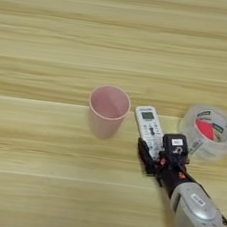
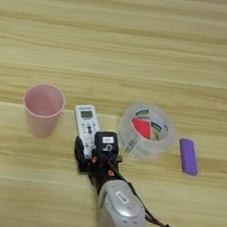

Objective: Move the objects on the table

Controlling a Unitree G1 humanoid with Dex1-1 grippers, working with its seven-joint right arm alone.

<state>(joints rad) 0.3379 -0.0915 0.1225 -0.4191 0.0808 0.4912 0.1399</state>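
A slim white remote (image 1: 148, 126) with a small screen lies on the table (image 1: 54, 37), pointing away from me. My right gripper (image 1: 157, 151) comes in from the bottom right. Its two black fingers stand on either side of the remote's near end and are shut on it. The pink cup (image 1: 107, 110) stands upright just left of the remote, apart from it. Just right of the remote and the gripper lies a clear tape roll (image 2: 146, 129) with a red core. A small purple block (image 2: 188, 156) lies right of the roll, showing only in the right eye view.
The silver forearm (image 2: 121, 212) runs from the gripper down to the bottom edge, with a dark cable beside it. Bare wood stretches across the far half of the table and to the left of the cup.
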